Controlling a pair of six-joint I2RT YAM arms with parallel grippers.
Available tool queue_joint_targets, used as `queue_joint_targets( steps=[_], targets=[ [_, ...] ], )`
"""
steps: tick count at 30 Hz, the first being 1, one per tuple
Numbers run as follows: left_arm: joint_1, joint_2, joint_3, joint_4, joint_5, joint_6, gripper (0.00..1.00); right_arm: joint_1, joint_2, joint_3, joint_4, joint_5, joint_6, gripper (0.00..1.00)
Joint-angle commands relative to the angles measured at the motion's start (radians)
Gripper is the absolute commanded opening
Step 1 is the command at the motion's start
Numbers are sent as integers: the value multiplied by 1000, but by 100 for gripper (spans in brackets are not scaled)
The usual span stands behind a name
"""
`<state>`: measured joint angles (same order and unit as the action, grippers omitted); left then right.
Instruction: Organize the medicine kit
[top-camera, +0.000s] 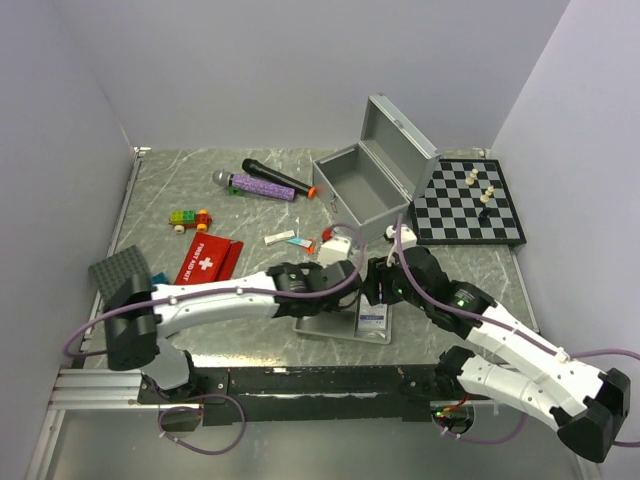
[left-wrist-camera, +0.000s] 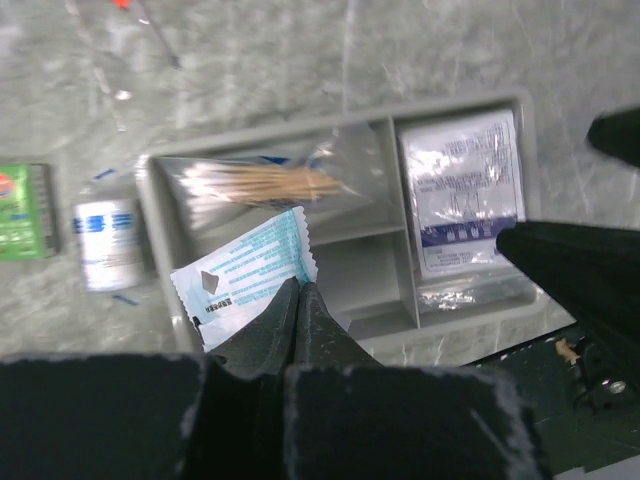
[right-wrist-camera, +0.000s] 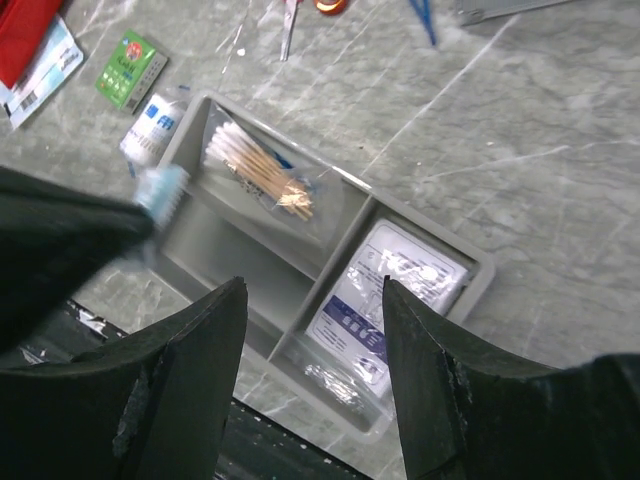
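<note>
Tabletop (top-camera: 255, 215): grey marbled | walls (top-camera: 300, 60): plain, pale | tray (top-camera: 320, 328): near front edge

tray (left-wrist-camera: 360, 275): matt grey plastic | packet (left-wrist-camera: 245, 270): glossy crinkled wrapper | case (top-camera: 375, 185): matt grey metal | table (left-wrist-camera: 450, 50): smooth, marbled

Swab bag (left-wrist-camera: 265, 183) and sachet (left-wrist-camera: 462, 190) inside tray (left-wrist-camera: 355, 280)
</note>
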<state>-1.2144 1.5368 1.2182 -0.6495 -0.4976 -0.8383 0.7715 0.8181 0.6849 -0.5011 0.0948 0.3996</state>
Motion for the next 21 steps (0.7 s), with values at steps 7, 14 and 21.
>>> queue_joint_targets(
  steps=[7, 14, 21],
  targets=[
    [-63, 147, 70, 39, 25, 108, 1, -3, -91, 5, -63, 71, 21, 64],
    [-96, 135, 3, 80, 37, 131, 1, -6, -108, -18, -67, 85, 25, 64],
    [-114, 157, -17, 77, 34, 130, 4, -5, -109, -15, -70, 82, 28, 65]
  ],
)
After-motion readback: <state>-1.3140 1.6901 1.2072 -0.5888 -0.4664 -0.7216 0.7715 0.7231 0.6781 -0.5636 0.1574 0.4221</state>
